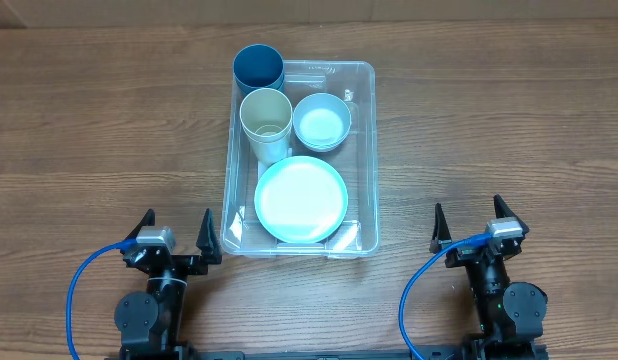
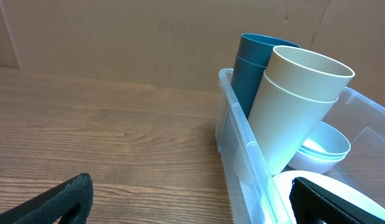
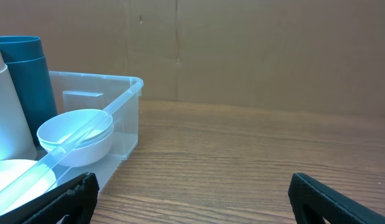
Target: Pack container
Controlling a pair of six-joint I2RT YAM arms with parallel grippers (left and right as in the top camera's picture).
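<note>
Container (image 1: pixel 363 180) lies between left gripper (image 1: pixel 177 216), just beside it, and right gripper (image 1: pixel 467 206), farther off, its long axis running away from both. Both gape wide, empty.

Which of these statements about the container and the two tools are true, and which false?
1. The teal cup and the cream cup stand inside the container. True.
2. The plate lies outside the container. False: it lies inside it.
3. The left tool and the right tool are both open and empty. True.
4. The right tool holds the bowl. False: the bowl sits in the container beside the cream cup.
</note>
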